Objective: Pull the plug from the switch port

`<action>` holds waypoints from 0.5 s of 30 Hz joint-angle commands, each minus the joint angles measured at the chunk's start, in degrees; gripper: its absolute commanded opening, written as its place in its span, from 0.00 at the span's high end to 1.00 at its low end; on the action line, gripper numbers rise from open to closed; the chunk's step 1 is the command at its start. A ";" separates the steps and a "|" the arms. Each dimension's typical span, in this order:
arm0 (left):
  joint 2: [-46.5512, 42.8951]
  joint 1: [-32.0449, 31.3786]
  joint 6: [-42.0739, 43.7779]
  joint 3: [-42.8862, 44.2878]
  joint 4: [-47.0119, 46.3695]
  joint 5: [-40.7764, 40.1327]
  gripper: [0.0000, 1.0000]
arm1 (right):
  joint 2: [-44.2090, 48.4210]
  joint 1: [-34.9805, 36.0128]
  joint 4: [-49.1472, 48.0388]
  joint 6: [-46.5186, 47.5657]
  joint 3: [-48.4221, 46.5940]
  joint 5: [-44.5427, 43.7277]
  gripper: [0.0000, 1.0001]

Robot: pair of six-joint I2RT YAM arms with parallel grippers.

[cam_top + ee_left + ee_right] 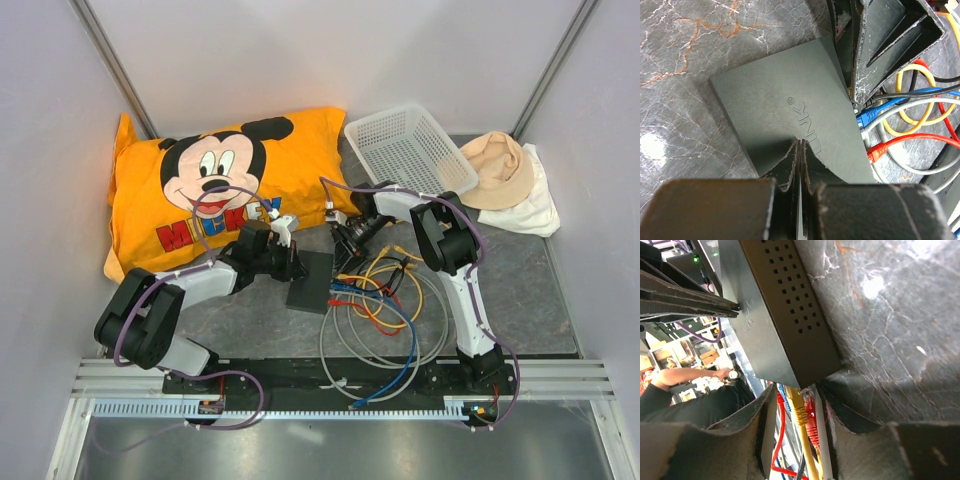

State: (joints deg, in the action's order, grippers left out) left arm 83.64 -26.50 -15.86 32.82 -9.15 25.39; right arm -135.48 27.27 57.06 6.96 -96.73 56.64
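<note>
The switch (312,285) is a flat matte-black box on the dark stone table. My left gripper (297,268) is shut, and its closed tips (799,144) rest on the switch's top (770,100) beside the embossed logo. My right gripper (340,245) is at the switch's far right corner. In the right wrist view its open jaws (795,407) stand either side of a yellow plug (802,405) and a red plug (813,422) at the switch's port edge (785,315). A blue plug (867,114) and another red plug (877,151) sit along that edge.
Loose coils of yellow, red, blue and grey cables (385,305) lie right of the switch. An orange Mickey pillow (200,185) lies at the back left. A white mesh basket (410,148) and a beige hat on white cloth (500,172) are at the back right.
</note>
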 commanded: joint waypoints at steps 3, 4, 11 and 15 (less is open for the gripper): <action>0.65 -0.13 0.83 -2.06 2.64 -4.47 0.99 | 0.83 0.68 -6.34 -0.63 0.75 -5.40 0.62; 0.65 -0.13 0.83 -2.14 2.56 -4.56 0.98 | 0.83 0.68 -6.26 -0.46 0.75 -5.49 0.63; 0.83 -0.13 0.83 -2.23 2.47 -4.47 0.98 | 0.22 0.60 -6.26 -0.11 1.45 -6.89 0.67; 1.09 -0.13 0.91 -2.23 2.20 -4.56 0.99 | 0.22 0.68 -6.17 0.07 1.54 -7.16 0.72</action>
State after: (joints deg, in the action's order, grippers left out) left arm 83.61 -26.50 -15.88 32.38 -10.00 25.17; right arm -135.48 27.38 55.90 5.69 -96.14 56.03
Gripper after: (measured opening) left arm 0.022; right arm 0.311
